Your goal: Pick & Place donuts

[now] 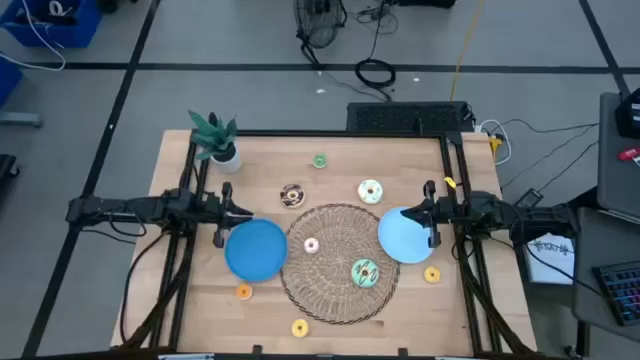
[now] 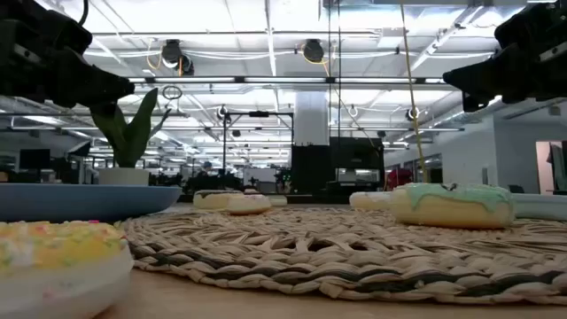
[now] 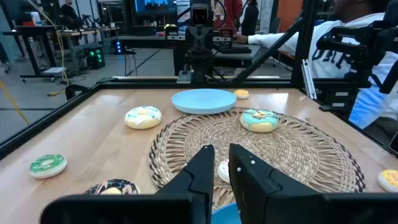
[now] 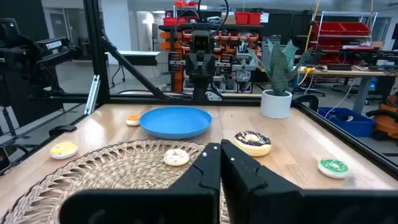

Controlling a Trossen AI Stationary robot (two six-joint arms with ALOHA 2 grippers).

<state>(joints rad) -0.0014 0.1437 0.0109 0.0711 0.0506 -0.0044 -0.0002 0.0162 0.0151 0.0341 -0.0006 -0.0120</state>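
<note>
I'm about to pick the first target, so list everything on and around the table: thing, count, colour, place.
Donuts on wicker mat: two; small pink-white near its centre, green-iced on its right side.
Donuts on bare wood: six; chocolate, small green, white-iced at the back; orange, yellow, yellow nearer the front.
Plates: two; blue plate left of the mat, light blue plate right of it.
Potted plant: one, green in a white pot, back left corner.
People: several, the nearest in a white top, beyond the table.
Left gripper: at the blue plate's back edge.
Right gripper: shut, over the light blue plate.
</note>
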